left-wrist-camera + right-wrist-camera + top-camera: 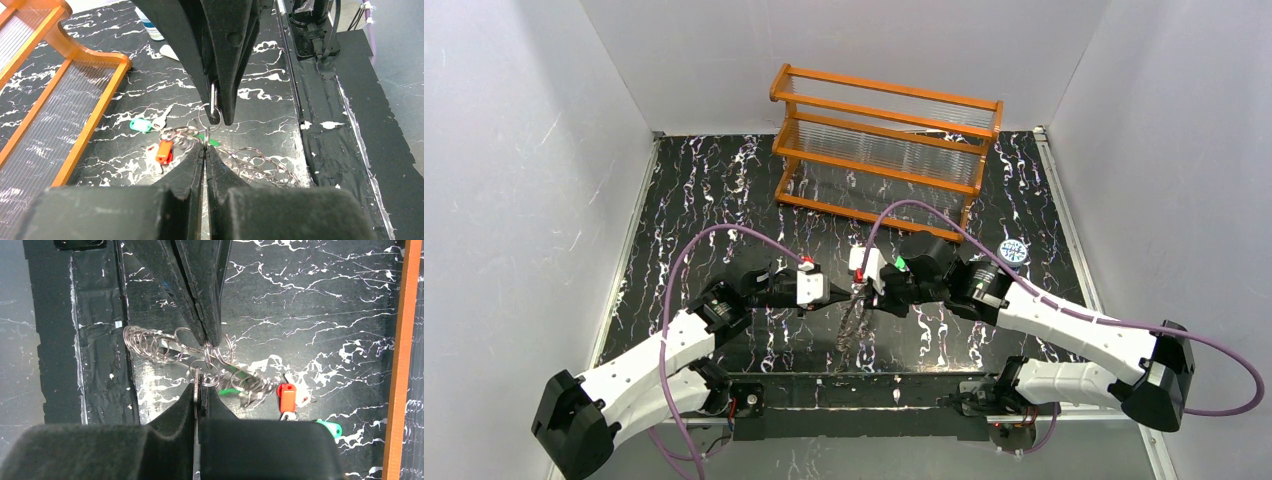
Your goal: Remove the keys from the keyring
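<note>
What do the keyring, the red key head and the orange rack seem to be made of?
Keyring: thin linked wire loops, silvery and reflective, so likely steel.
Red key head: opaque, evenly coloured and slightly glossy, so probably plastic.
Orange rack: smooth, glossy frame with rounded edges. It could be plastic or lacquered wood; the look leaves it open.

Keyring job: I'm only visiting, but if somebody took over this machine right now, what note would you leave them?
Left gripper: shut on a silver ring of the keyring.
Right gripper: shut on a neighbouring ring, its tips almost meeting the left's.
The keyring is a tangle of linked silver rings, pinched between both grippers.
Keys: red-tagged key and green-tagged key lie on the table, off the rings.
Done: some keys are off the rings.
Left: free any keys still on the rings.
</note>
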### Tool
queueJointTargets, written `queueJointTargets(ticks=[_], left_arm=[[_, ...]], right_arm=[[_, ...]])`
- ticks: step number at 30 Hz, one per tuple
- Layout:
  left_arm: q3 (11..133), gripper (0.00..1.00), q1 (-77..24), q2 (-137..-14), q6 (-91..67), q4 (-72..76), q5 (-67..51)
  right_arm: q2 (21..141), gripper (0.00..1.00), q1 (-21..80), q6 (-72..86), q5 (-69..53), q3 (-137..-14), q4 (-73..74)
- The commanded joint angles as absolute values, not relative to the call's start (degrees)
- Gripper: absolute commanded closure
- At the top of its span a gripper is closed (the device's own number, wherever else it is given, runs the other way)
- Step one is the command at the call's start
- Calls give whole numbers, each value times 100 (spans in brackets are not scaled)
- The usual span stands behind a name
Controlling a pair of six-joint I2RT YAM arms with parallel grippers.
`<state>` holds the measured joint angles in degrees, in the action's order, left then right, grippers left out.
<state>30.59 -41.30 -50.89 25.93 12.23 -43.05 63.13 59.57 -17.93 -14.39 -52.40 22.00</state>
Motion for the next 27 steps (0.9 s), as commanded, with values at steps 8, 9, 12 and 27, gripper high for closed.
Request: queueJointTargets(ticks=[8,9,12,27], left_arm=[[3148,100,-4215,-5167,2347,1204,-3858],[3173,100,-4226,-5172,2274,1204,-3806],[3203,100,-4275,-5184,2162,1204,-3663],[3375,100,-4481,-5229,1896,1157,-3696]], right_arm=[[6275,99,5928,-1898,-1898,-5841,2236],[6302,99,5928,-1906,-1918,-5884,2241],[6408,99,5931,-1912,-1957,-6041,2273],[6896,99,5931,-2004,-2030,-6520,2413]])
